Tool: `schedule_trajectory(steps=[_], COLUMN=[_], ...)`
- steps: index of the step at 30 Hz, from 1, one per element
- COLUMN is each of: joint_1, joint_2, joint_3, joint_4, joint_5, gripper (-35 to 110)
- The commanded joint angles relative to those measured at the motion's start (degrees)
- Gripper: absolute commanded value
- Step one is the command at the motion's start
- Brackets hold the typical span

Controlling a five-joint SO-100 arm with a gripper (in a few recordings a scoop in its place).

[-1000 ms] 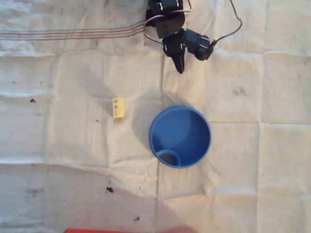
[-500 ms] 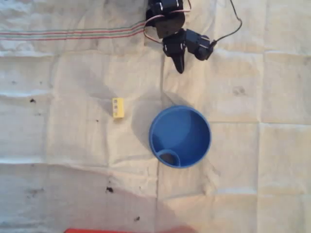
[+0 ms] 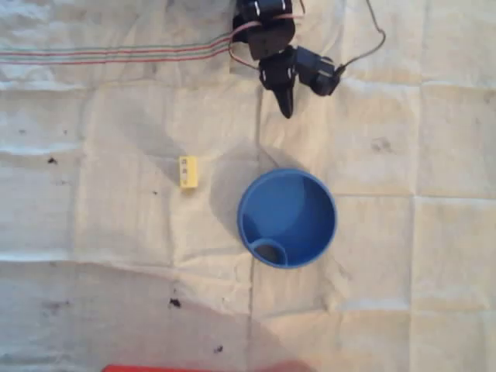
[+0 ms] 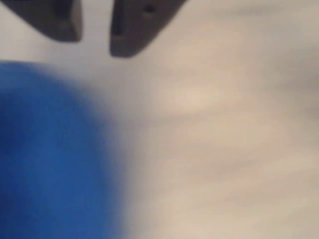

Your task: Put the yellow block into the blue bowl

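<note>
The yellow block (image 3: 188, 171) lies on the pale cloth, left of the blue bowl (image 3: 287, 219), with three grey dots in a row along its face. The bowl stands upright near the middle and has a small ring at its lower inner rim. My gripper (image 3: 286, 107) is near the top edge, pointing down toward the bowl, well apart from both bowl and block. In the wrist view the two dark fingers (image 4: 127, 35) show a narrow gap with nothing in it, so my gripper (image 4: 94, 37) is slightly open. A blurred part of the blue bowl (image 4: 50, 149) shows at lower left.
A creased cloth (image 3: 403, 256) with small dark specks covers the table. Red and grey stripes (image 3: 116, 54) run across its top left. A red edge (image 3: 194, 368) shows at the bottom. A dark cable (image 3: 375, 35) loops beside the arm.
</note>
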Motion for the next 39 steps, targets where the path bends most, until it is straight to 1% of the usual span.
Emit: schedule_trajectory(steps=[1,5,9,15,20,24,29,35,39], joint_1=[0.09,0.35,0.35,0.62,0.70,0.70,4.75,11.16,14.59], joint_2=[6.33,5.36,-2.20,-21.45,-36.04,-45.35,-53.09,-55.20,-55.28], joint_3=[-10.55,-15.38,-21.62,-37.44,-50.45,-57.39,-62.23,-63.02,-63.11], joint_4=[-2.20,-1.67,-1.67,-1.49,-1.41,-1.32,-1.41,-1.41,-1.41], joint_5=[-0.70,-0.70,-2.72,-11.43,-21.36,-33.57,-53.88,-77.34,-95.71], gripper=[0,0,0,0,0,0,0,0,0])
